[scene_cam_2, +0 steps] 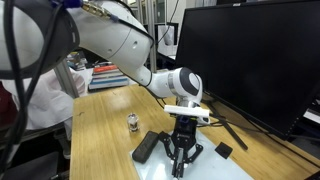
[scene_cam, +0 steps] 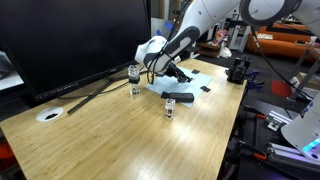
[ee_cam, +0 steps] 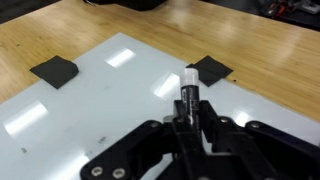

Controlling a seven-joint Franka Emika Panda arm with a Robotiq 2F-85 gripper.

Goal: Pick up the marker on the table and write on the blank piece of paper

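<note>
My gripper (ee_cam: 188, 120) is shut on a black marker (ee_cam: 189, 90) with a white tip, which points down at the white sheet of paper (ee_cam: 100, 100). The paper lies flat on the wooden table, held by black pads at its corners (ee_cam: 54, 71). A few faint dots mark the paper near its lower left. In both exterior views the gripper (scene_cam: 178, 72) (scene_cam_2: 180, 158) hangs low over the paper (scene_cam: 185, 85), with the marker tip at or just above its surface; I cannot tell if it touches.
A large black monitor (scene_cam: 70, 40) stands on the table. Two small bottles (scene_cam: 134, 74) (scene_cam: 170, 108) stand near the paper, and one shows in an exterior view (scene_cam_2: 133, 123). A white cable grommet is set into the table near cables. A black block (scene_cam_2: 146, 147) lies beside the gripper.
</note>
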